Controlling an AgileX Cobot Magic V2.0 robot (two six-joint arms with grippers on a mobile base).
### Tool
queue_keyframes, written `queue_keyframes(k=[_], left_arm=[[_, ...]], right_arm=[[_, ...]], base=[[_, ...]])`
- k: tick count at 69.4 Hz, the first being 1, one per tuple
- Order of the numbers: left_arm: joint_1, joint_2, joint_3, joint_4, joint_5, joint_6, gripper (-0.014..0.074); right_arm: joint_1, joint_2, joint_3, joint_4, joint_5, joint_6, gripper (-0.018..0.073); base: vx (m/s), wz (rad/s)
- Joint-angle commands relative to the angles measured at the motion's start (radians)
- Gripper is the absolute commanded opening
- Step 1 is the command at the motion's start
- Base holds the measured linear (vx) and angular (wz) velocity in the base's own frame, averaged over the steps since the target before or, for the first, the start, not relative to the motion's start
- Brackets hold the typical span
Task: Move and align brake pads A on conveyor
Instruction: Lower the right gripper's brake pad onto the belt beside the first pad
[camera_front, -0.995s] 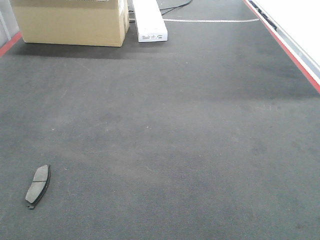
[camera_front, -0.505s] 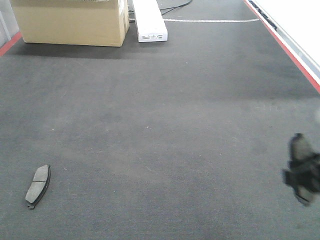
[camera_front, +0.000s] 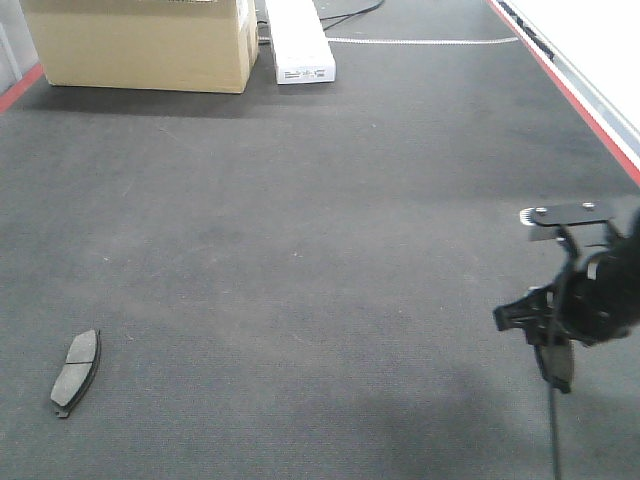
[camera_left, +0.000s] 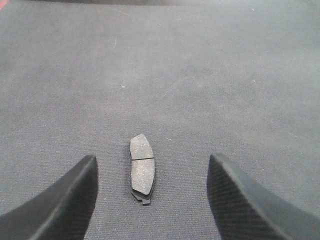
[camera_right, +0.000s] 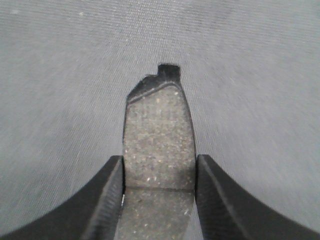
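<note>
The right claw (camera_right: 159, 170) was shut on a brake pad (camera_right: 157, 135), its two fingers pressed against the pad's long edges; the pad stuck straight out ahead of the fingertips, long axis in line with the claw, small end tab at the far tip. From the front view it hung nose-down over the conveyor belt (camera_front: 300, 250); whether the tip touched the belt, I could not tell.

The left claw (camera_left: 152, 159) was wide open and held nothing; a second pad (camera_left: 142, 170) lay flat on the belt below it, between the two fingers and clear of both. That pad's long axis ran away from the claw, nearly square to the line between the fingers, leaning a touch to one side; its groove crossed the middle and its tabbed end lay nearest the claw.

To my eye the next move turned on this: the lying pad sat well off to the left of the right claw, near the belt's left side, with bare belt between; the left arm was far the nearer to it. I judged the right arm would let its pad go on the belt's right side, its long axis slanted the other way from that of the lying one.
</note>
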Motion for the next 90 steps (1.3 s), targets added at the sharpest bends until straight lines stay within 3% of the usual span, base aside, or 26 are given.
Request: queue_keyframes(k=[1,27,45,66,75,90], left_arm=[[-0.004,0.007,-0.028,-0.010,-0.077,0.000,0.0443],[-0.004,0.007,-0.028,-0.010,-0.077,0.000,0.0443],[-0.004,0.007,-0.028,-0.010,-0.077,0.000,0.0443],[-0.004,0.007,-0.028,-0.010,-0.077,0.000,0.0443],[-0.004,0.007,-0.028,-0.010,-0.077,0.000,0.0443],[-0.004,0.007,-0.028,-0.010,-0.077,0.000,0.0443]], right_arm=[[-0.006,0.040,-0.073,-0.013,-0.033,-0.009,0.0062],[-0.006,0.260,-0.182,-0.011,-0.050,-0.007,0.0209],[-0.005,0.275,-0.186,-0.012,-0.100,0.003,0.0354],[-0.005,0.045,-0.161,-0.007,-0.093,0.010,0.0380],[-0.002,-0.130,-0.052,0.043,-0.158,-0.005,0.0380],[-0.002,-0.439,0.156,0.045,-0.242,-0.005,0.0380]], base=[[0.00,0.00],[0.00,0.00],[0.00,0.00],[0.00,0.00],[0.00,0.00],[0.00,0.00]])
